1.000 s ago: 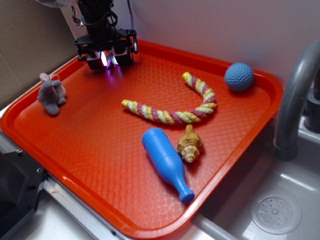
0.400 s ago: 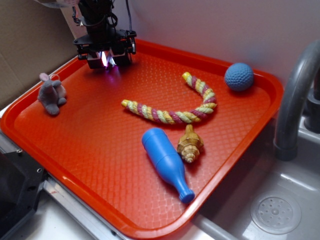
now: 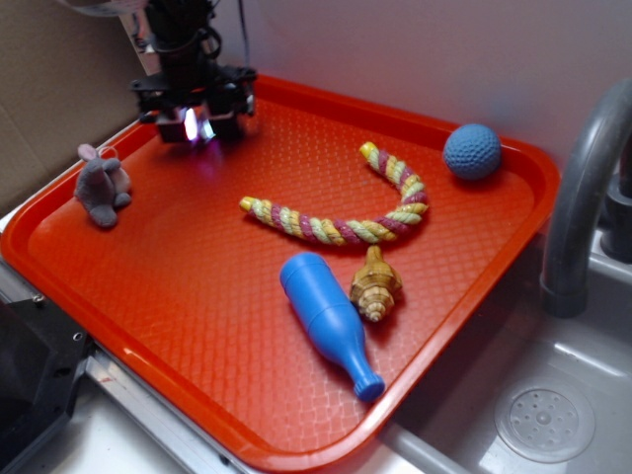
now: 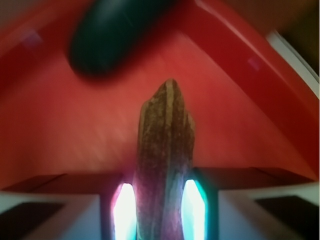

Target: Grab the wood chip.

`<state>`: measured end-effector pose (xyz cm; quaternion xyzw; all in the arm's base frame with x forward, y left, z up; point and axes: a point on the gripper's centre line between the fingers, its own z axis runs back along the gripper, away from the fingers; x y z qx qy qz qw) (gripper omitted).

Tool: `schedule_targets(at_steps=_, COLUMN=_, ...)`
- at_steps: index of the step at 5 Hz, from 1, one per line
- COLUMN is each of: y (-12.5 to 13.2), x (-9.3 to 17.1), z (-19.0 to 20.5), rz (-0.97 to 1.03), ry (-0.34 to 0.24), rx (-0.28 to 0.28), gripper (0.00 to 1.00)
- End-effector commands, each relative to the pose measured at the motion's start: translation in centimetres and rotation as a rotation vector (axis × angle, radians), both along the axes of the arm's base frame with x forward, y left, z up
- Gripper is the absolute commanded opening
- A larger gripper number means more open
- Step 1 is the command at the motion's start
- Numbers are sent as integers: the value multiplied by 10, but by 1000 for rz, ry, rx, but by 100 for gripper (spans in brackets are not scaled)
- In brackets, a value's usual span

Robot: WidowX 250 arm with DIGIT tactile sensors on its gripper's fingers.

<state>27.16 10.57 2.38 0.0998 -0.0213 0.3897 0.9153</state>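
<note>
The wood chip (image 4: 165, 165), rough, brown and pointed, stands clamped between the gripper's (image 4: 162, 212) glowing pads in the wrist view, with a blurred dark oval thing (image 4: 107, 35) beyond it on the red tray (image 4: 45, 130). In the exterior view the gripper (image 3: 193, 123) hangs over the tray's (image 3: 197, 286) far left corner, near a grey plush mouse (image 3: 102, 185); the chip is hidden there, and no writing shows.

Tray (image 3: 474, 296) beside sink (image 3: 553, 415) — mouse (image 3: 102, 188) left, ball (image 3: 472, 151) far right, shell (image 3: 374, 284) near bottle (image 3: 328, 322)

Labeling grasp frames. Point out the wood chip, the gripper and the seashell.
wood chip (image 4: 165, 165), wrist view, middle of its brown grainy face.
gripper (image 3: 195, 125), exterior view, midway between the lit fingertips.
seashell (image 3: 374, 286), exterior view, middle of the tan spiral body.
</note>
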Motion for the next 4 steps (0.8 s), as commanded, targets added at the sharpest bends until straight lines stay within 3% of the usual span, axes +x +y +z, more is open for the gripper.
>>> schedule_targets(at_steps=1, y=5, x=-26, z=62, rz=-46, ry=-48, rx=-50, gripper=0)
schedule_targets(at_steps=3, y=-47, x=-69, z=157, rz=-390, ry=-141, rx=-169, gripper=0)
schedule_targets(at_steps=4, y=-65, x=-79, z=176, rz=-536, ry=-158, rx=-203, gripper=0)
